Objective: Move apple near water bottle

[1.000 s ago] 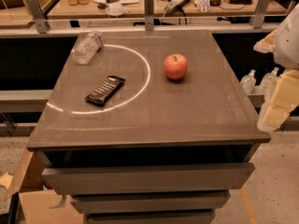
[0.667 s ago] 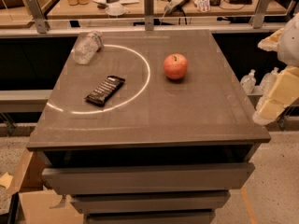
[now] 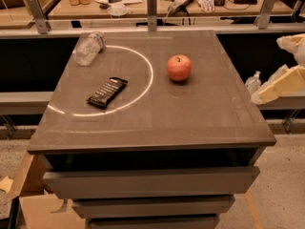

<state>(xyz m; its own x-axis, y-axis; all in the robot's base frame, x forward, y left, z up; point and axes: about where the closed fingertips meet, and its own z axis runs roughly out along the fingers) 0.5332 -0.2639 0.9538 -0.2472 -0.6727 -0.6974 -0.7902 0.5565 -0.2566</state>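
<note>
The red-orange apple [image 3: 178,67] stands upright on the grey-brown tabletop [image 3: 190,118], right of centre toward the far side. The water bottle [image 3: 88,47], clear and crinkled, lies on its side at the table's far left corner. The two are well apart. My gripper [image 3: 281,86] is a cream-coloured piece hanging off the table's right edge, to the right of the apple and a little nearer than it, touching nothing on the table.
A black snack bar [image 3: 107,92] lies inside a white arc [image 3: 148,75] marked on the tabletop, left of the apple. A small pump bottle [image 3: 253,81] stands beyond the right edge. Drawers [image 3: 152,182] sit under the top, and a cardboard box [image 3: 38,209] at lower left.
The gripper at the right edge has moved a little and tilted. The apple, bottle and snack bar have not moved.
</note>
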